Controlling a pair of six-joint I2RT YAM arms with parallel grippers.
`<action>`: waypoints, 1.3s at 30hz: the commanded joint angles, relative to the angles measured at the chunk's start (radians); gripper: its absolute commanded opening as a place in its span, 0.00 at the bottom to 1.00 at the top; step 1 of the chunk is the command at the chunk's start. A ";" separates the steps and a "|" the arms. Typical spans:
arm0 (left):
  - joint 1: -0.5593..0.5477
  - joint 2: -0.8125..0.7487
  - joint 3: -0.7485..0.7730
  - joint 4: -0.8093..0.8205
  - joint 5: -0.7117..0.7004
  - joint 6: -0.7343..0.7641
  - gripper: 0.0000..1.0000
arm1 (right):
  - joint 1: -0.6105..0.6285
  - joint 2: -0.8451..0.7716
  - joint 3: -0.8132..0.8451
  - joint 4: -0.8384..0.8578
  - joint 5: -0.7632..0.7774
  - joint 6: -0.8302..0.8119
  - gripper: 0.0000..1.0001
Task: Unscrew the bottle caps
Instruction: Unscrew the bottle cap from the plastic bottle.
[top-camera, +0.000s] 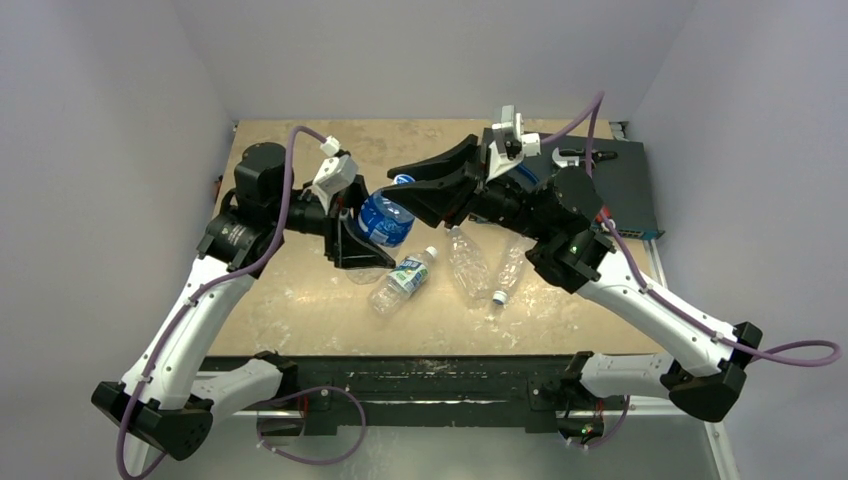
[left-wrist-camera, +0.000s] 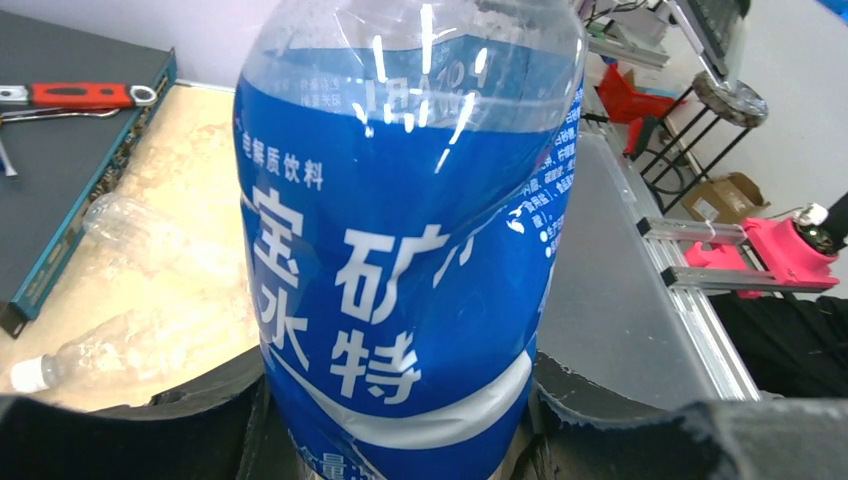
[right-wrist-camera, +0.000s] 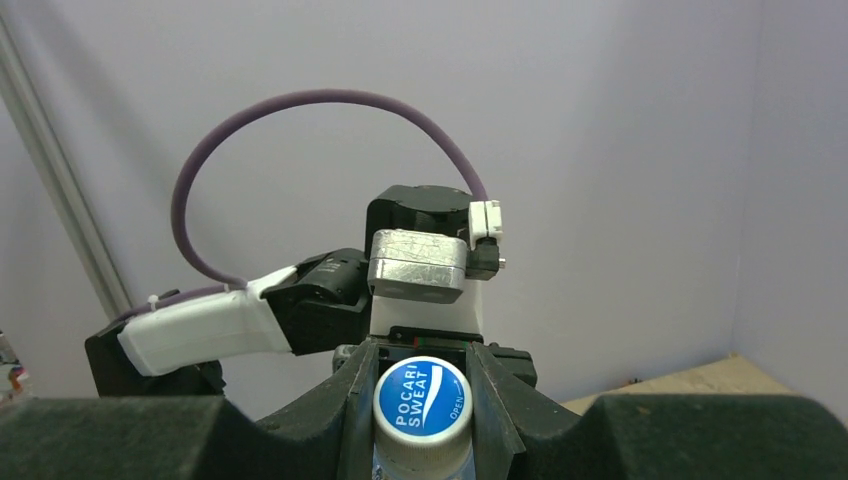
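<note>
Now my right pincer (right-wrist-camera: 422, 395) pinches Pocari Sweat cap (right-wrist-camera: 422, 402), left pincer (left-wrist-camera: 400, 440) clamps bottle (left-wrist-camera: 400, 250); soft wall may twist along.

The left end effector (top-camera: 370, 234) holds the blue-labelled bottle (top-camera: 388, 218); the right end effector (top-camera: 413, 189) pinches its cap (top-camera: 404, 180).

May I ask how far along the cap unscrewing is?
Done: nothing visibly finished. In hand: left tool grips the blue-labelled clear plastic bottle; right tool is shut on its round blue cap, still seated. Left: three other clear plastic bottles lying flat, two showing white caps.
</note>
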 joint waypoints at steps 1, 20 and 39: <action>0.005 -0.021 0.011 0.105 0.099 -0.074 0.29 | -0.002 -0.038 -0.015 0.023 -0.060 -0.056 0.00; 0.005 -0.037 -0.028 0.028 -0.706 0.241 0.34 | 0.110 0.143 0.304 -0.396 0.741 -0.020 0.76; 0.005 -0.066 -0.066 0.028 -0.713 0.245 0.33 | 0.112 0.210 0.318 -0.313 0.756 0.041 0.53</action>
